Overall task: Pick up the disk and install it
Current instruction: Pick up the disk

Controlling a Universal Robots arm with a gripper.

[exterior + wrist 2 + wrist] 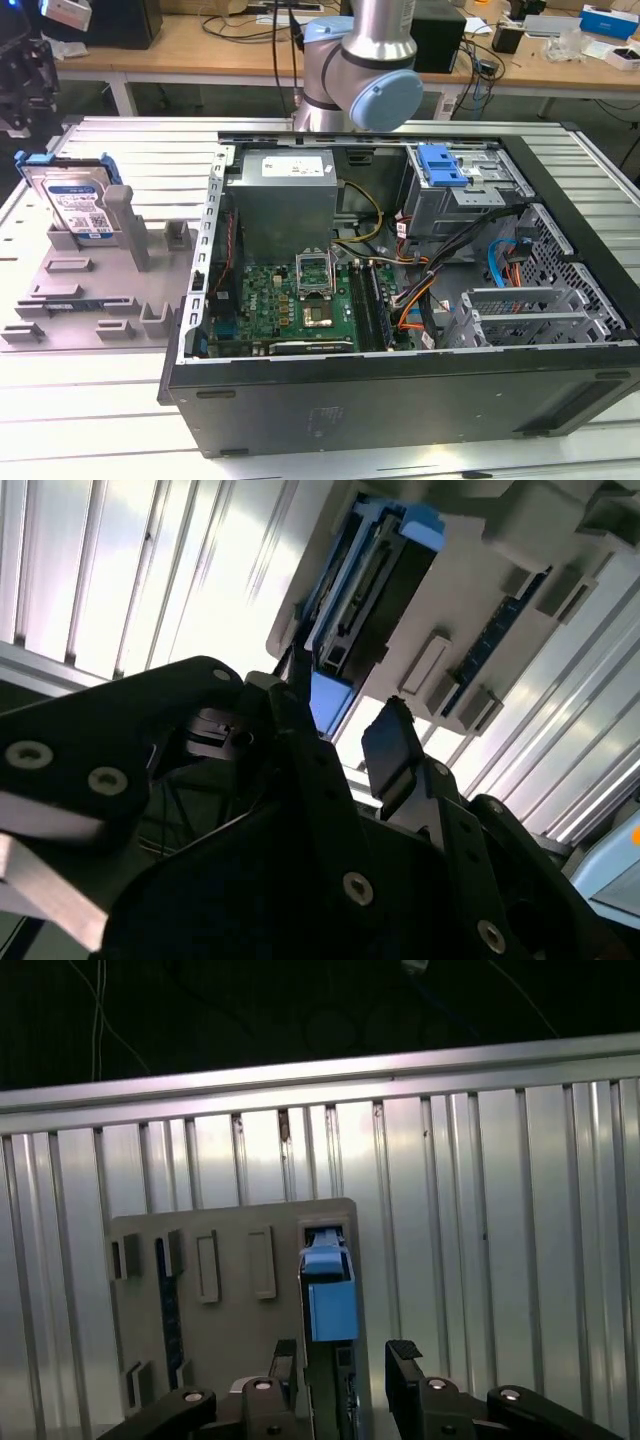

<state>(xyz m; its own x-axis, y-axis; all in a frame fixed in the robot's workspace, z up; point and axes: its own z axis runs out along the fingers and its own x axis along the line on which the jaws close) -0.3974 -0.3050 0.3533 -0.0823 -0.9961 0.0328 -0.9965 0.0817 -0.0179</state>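
Note:
The disk (pixel 73 198), silver with a blue-and-white label and a blue carrier bracket, stands on edge in a grey fixture (pixel 85 290) at the exterior view's left. My gripper (pixel 20 80) hangs above it, dark against the background. In both wrist views the disk's blue bracket end (pixel 330 702) (pixel 328 1295) shows edge-on between my two black fingers. The gripper (pixel 340 720) (pixel 343 1360) is open, one finger (pixel 285 1360) on each side of the disk, apart from it and holding nothing.
An open computer case (pixel 400 400) lies at the middle and right of the ribbed metal table (pixel 90 420). Inside are a motherboard (pixel 300 300), cables, and a grey drive cage with a blue clip (pixel 440 165). The arm's elbow (pixel 365 70) rises behind the case.

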